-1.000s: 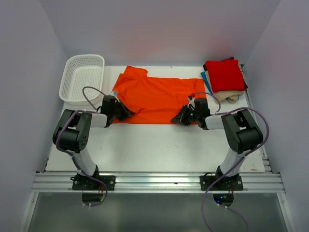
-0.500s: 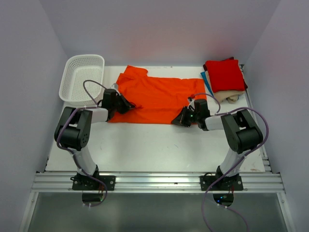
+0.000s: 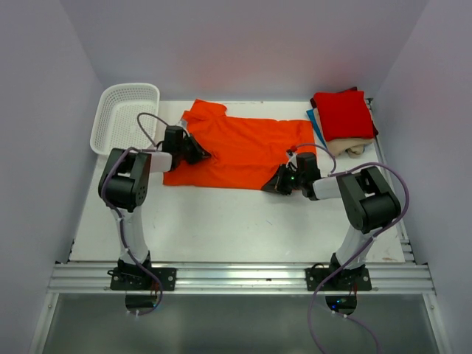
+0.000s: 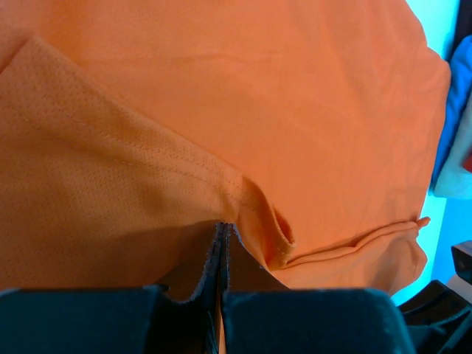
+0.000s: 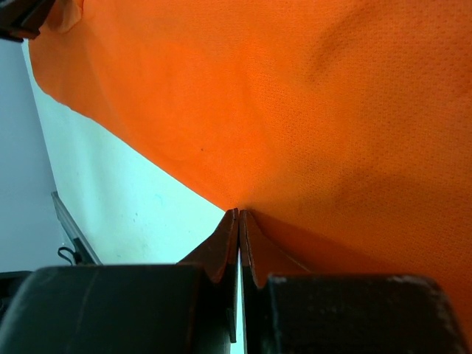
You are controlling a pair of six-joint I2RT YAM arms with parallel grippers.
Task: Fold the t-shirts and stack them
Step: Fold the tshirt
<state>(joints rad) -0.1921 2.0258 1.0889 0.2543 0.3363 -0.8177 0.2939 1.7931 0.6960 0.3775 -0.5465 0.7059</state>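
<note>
The bright orange t-shirt [image 3: 236, 147] lies spread across the back middle of the table, collar end to the left. My left gripper [image 3: 198, 153] is shut on the shirt's left part, pinching a fold of cloth [image 4: 251, 214]. My right gripper [image 3: 274, 182] is shut on the shirt's near right hem [image 5: 243, 206], low over the table. A folded red shirt [image 3: 343, 114] tops a stack at the back right, with a blue one [image 3: 315, 124] and a beige one [image 3: 346, 147] showing beneath it.
A white plastic mesh basket [image 3: 124, 118] stands at the back left. Grey walls close in the left, right and back sides. The white tabletop [image 3: 221, 221] extends between the shirt and the arm bases.
My left gripper has moved toward the back and a little right, carrying the shirt's left part with it. My right gripper has barely moved.
</note>
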